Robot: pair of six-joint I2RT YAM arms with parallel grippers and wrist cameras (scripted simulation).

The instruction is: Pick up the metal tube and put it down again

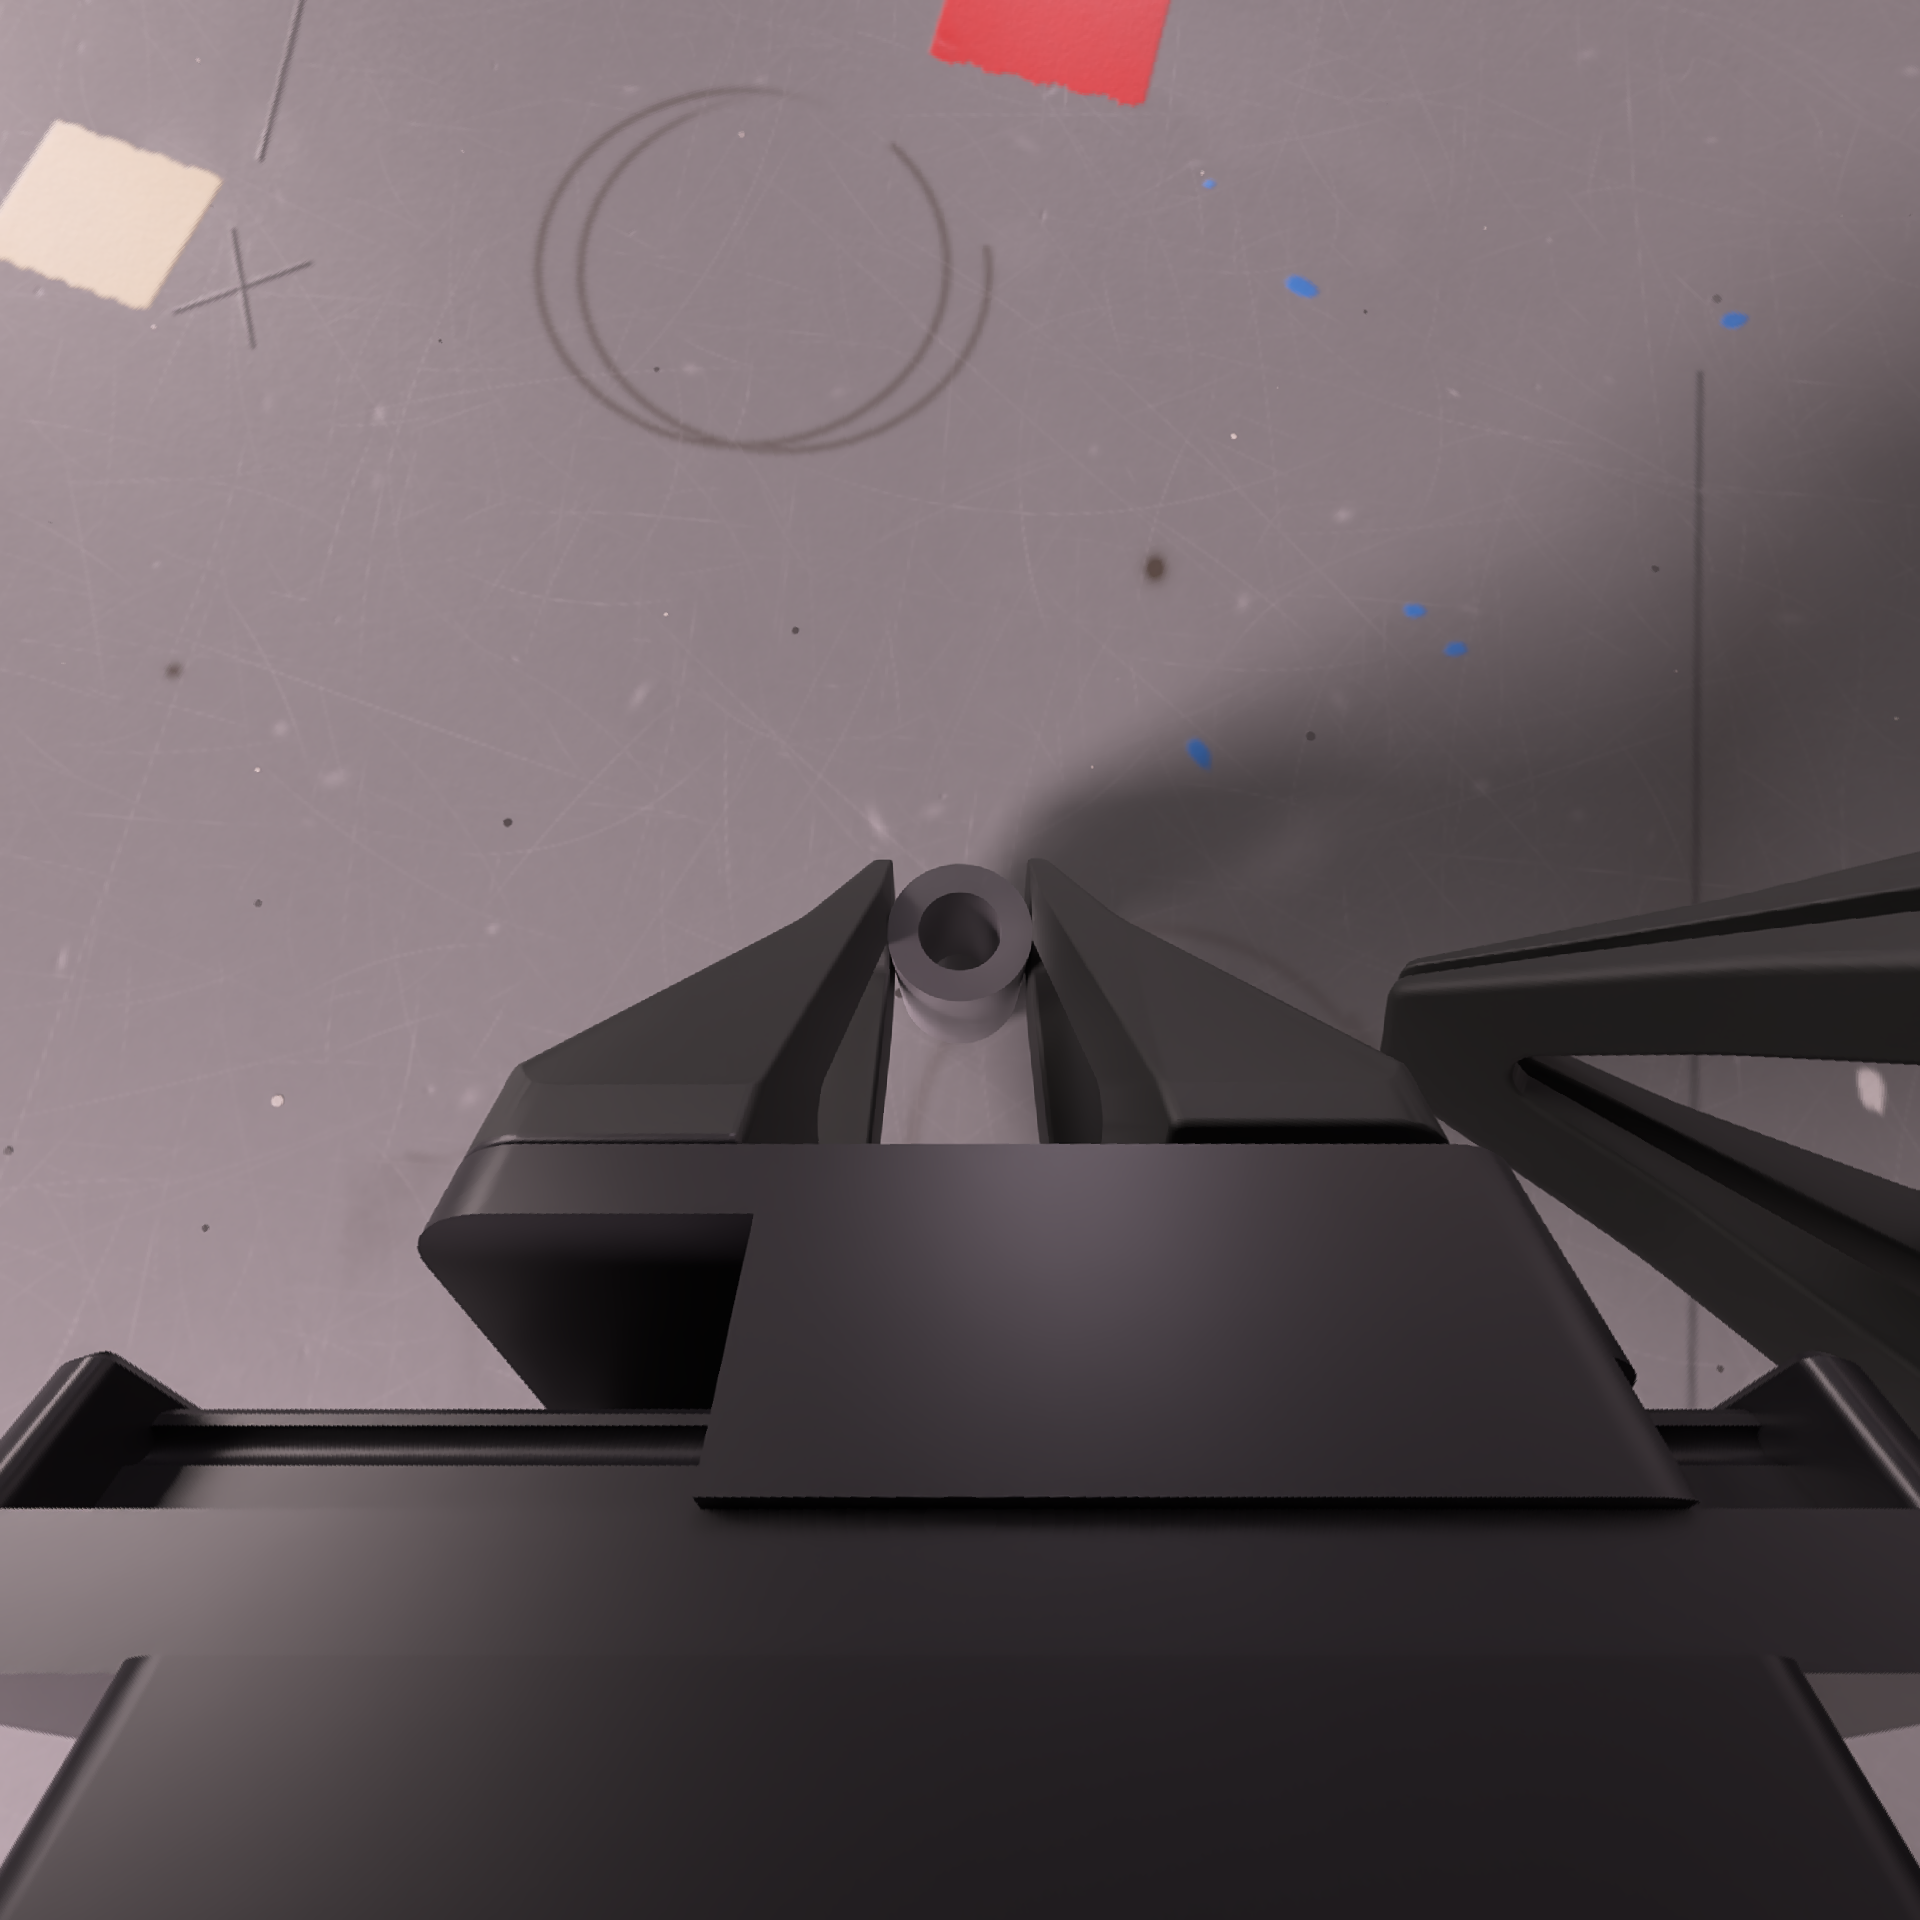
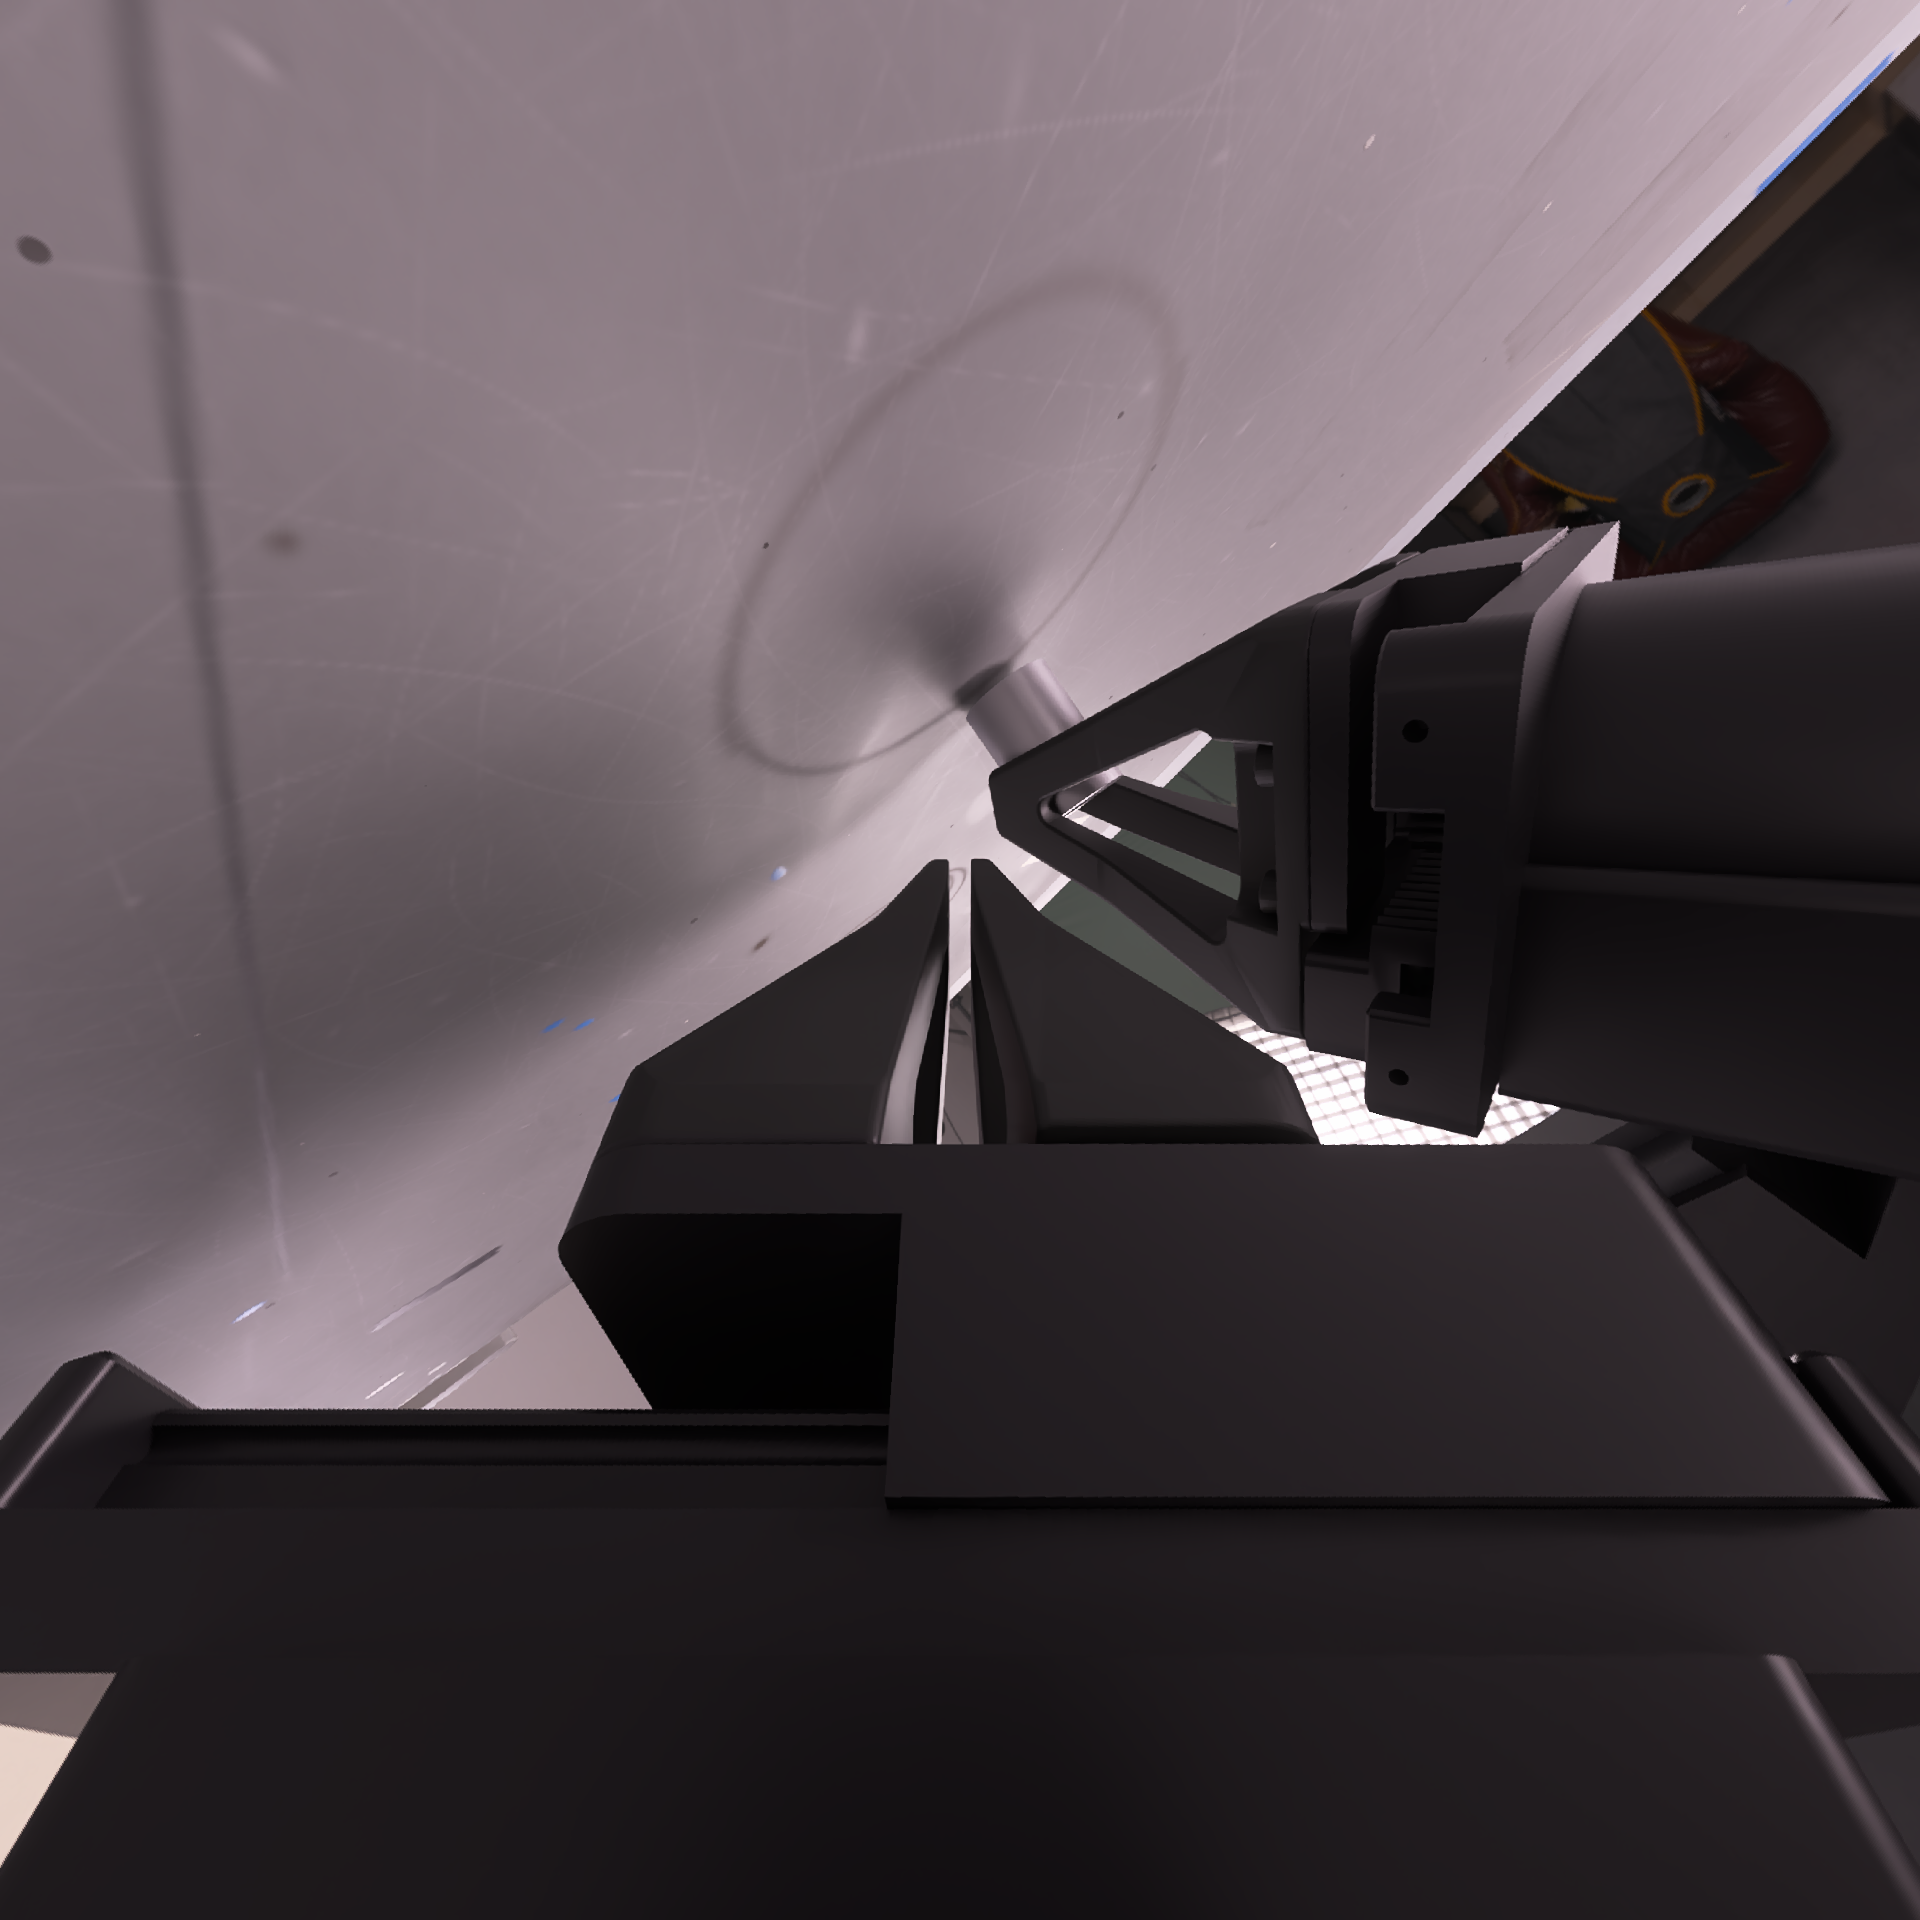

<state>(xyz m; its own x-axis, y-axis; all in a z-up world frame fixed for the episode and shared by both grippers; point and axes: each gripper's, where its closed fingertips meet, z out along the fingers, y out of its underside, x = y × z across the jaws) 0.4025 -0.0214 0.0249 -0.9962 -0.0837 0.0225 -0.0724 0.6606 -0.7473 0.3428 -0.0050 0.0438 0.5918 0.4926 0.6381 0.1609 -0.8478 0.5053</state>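
Observation:
The metal tube [image 1: 961, 945] is a short grey cylinder, seen end-on in the left wrist view. My left gripper [image 1: 961, 896] is shut on it, one finger on each side. In the right wrist view the tube [image 2: 1023, 707] sticks out of the left gripper [image 2: 1000, 781] towards the table, and its lower end is at or just above the surface, over its own shadow. My right gripper [image 2: 958, 868] is shut with only a thin slit between the fingers and holds nothing. It also shows at the right of the left wrist view [image 1: 1397, 1003], close beside the left gripper.
The grey scratched table [image 1: 416, 623] bears a red patch [image 1: 1049, 42], a beige patch [image 1: 104, 213], drawn circles [image 1: 758, 270] and blue specks. The table's edge [image 2: 1558, 436] runs diagonally at upper right, with a dark red object [image 2: 1766, 416] on the floor beyond it.

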